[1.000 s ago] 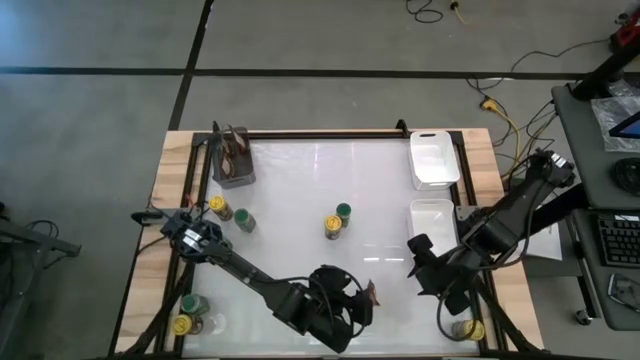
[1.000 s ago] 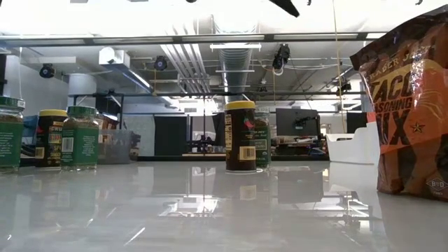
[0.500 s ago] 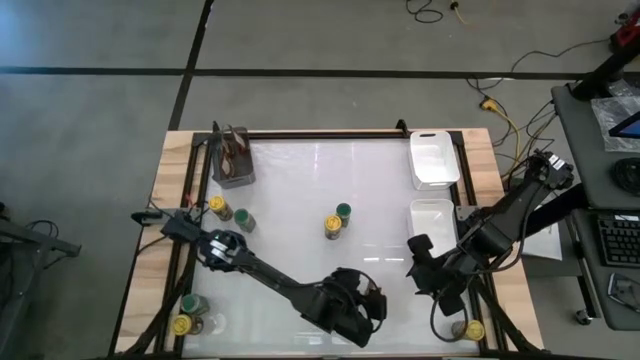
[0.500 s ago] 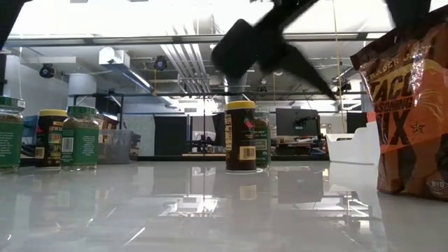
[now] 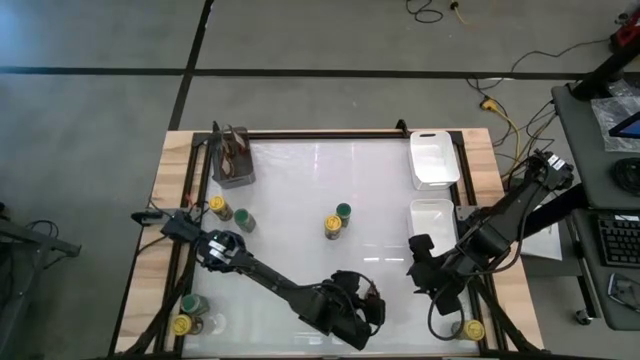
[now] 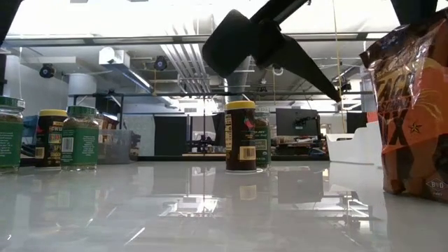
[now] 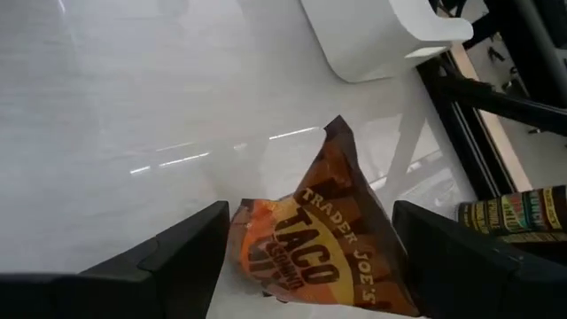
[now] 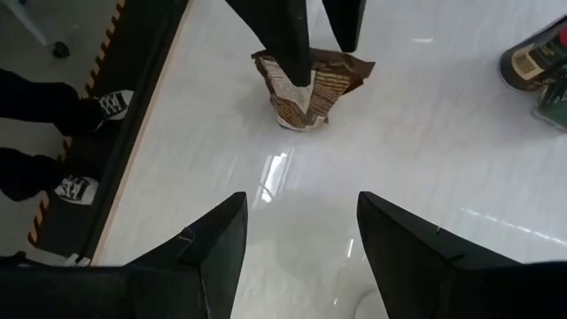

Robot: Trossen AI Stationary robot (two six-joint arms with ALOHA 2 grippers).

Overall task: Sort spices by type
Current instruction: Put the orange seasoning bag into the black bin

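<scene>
A brown and orange taco seasoning packet (image 7: 310, 239) stands on its lower edge on the white table, near the front edge at the middle. My left gripper (image 7: 310, 213) slants down over it, open, one finger on each side of the packet (image 8: 323, 84). My right gripper (image 8: 301, 257) hangs open and holding nothing above the table's near right part (image 5: 420, 262). Spice jars with yellow and green lids stand in pairs: at the centre (image 5: 338, 219), at the left (image 5: 230, 213) and at the near left corner (image 5: 187, 313). One more jar (image 5: 470, 329) is at the near right. My left gripper comes from above on a slant, and its open fingers (image 8: 288, 44) straddle the packet's upper part (image 7: 341, 146). The packet stands on the table, leaning a little. I cannot tell whether either finger touches it.
A grey cup of brown sticks (image 5: 233, 160) stands at the far left. Two white trays (image 5: 434, 158) (image 5: 433, 222) lie along the right edge. A person's shoes (image 8: 89, 106) show on the floor beside the table.
My left gripper has come down and gone a little toward the table's right edge, until its fingers stand around the packet. In the low view the packet has tipped slightly and shifted to the right.
</scene>
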